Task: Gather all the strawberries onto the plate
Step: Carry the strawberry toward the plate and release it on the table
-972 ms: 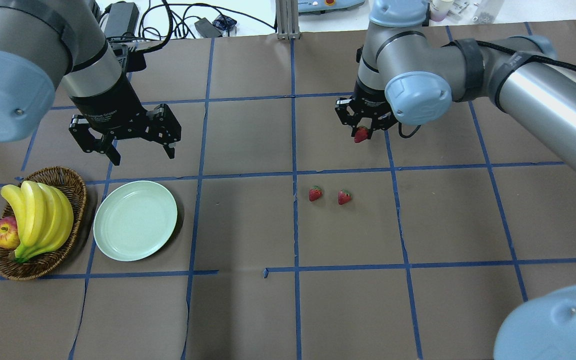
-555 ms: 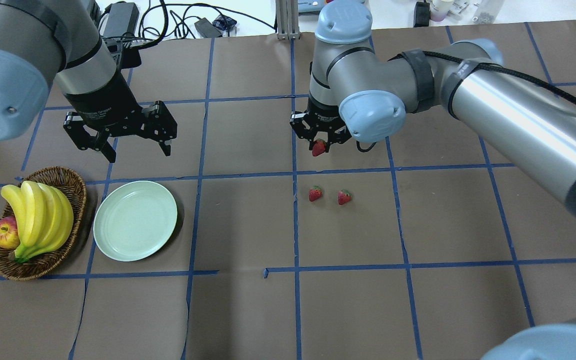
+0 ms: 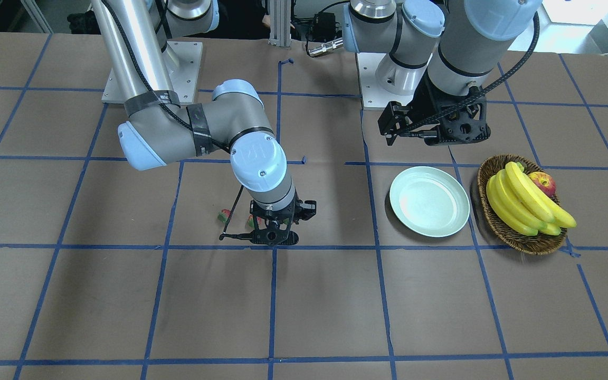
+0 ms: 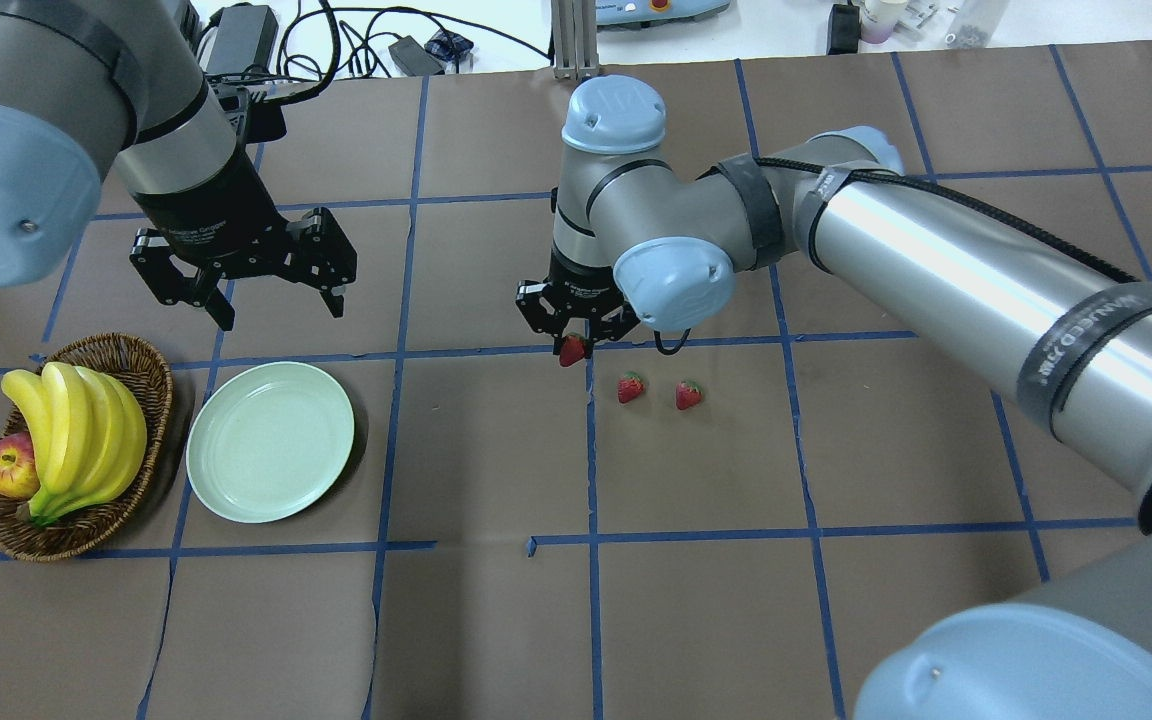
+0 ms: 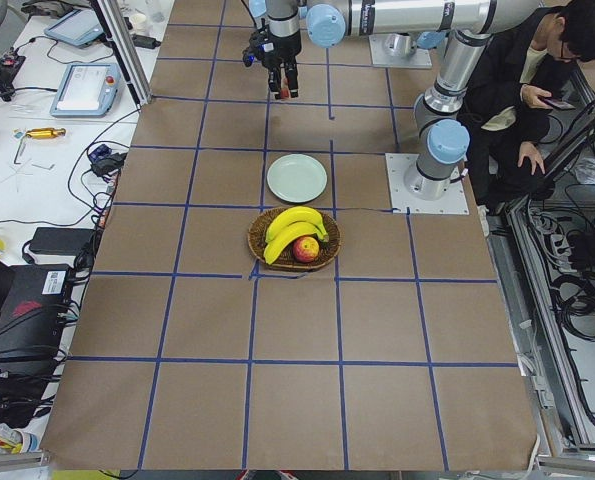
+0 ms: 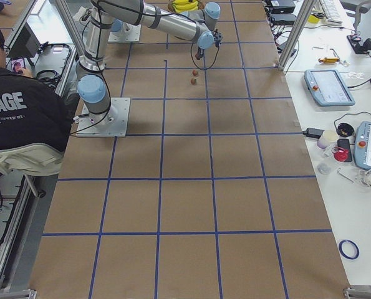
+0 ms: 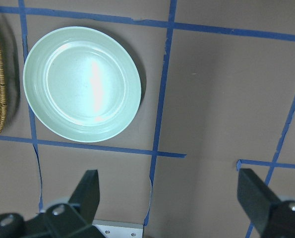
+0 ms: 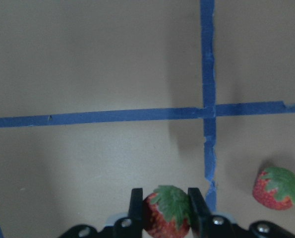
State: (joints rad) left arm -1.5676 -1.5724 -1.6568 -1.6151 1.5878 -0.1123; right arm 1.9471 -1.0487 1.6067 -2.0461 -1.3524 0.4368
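Plate (image 4: 270, 441) seated on table (image 4: 496, 640), left side. Left gripper (image 4: 278, 310) held at plate's 12 o'clock, fingers spread apart. Right gripper (image 4: 573, 338) clamped on strawberry (image 4: 572, 351), mid-table. Second strawberry (image 4: 631, 387) and third strawberry (image 4: 689, 394) lying at its 4 o'clock.

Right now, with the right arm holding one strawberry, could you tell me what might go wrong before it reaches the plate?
The held strawberry sits only between the tips of the jaws of the right gripper, so it could slip out on the way. The left gripper hangs open near the plate; the right arm, reaching across, might crowd it. The plate is shallow, so a berry released high may roll off.
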